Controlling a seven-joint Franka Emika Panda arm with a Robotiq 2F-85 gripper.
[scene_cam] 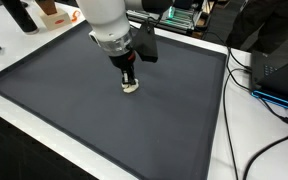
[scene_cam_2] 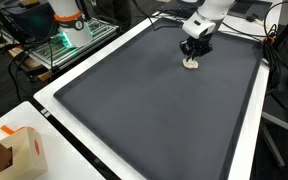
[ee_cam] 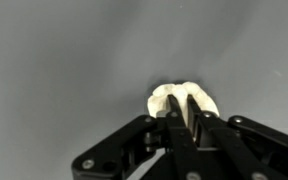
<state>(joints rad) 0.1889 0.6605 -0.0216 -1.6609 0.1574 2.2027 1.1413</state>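
Note:
A small cream-white lumpy object point(ee_cam: 176, 97) lies on the dark grey mat point(ee_cam: 64, 60). My gripper point(ee_cam: 183, 106) stands straight down over it, its black fingers point(ee_cam: 171, 118) drawn close together and pinching the object's middle. The pale object point(scene_cam: 131, 87) shows at the fingertips in both exterior views, resting on the mat point(scene_cam: 74, 100); the other angle has it point(scene_cam_2: 191, 64) near the mat's far end under the gripper point(scene_cam_2: 192, 57). Part of the object is hidden behind the fingers.
The mat point(scene_cam_2: 154, 110) lies on a white table top. A cardboard box point(scene_cam_2: 14, 155) sits off its near corner. Cables point(scene_cam: 269, 100) and a black device lie beside one edge. A rack with green lights point(scene_cam_2: 59, 45) stands beyond another edge.

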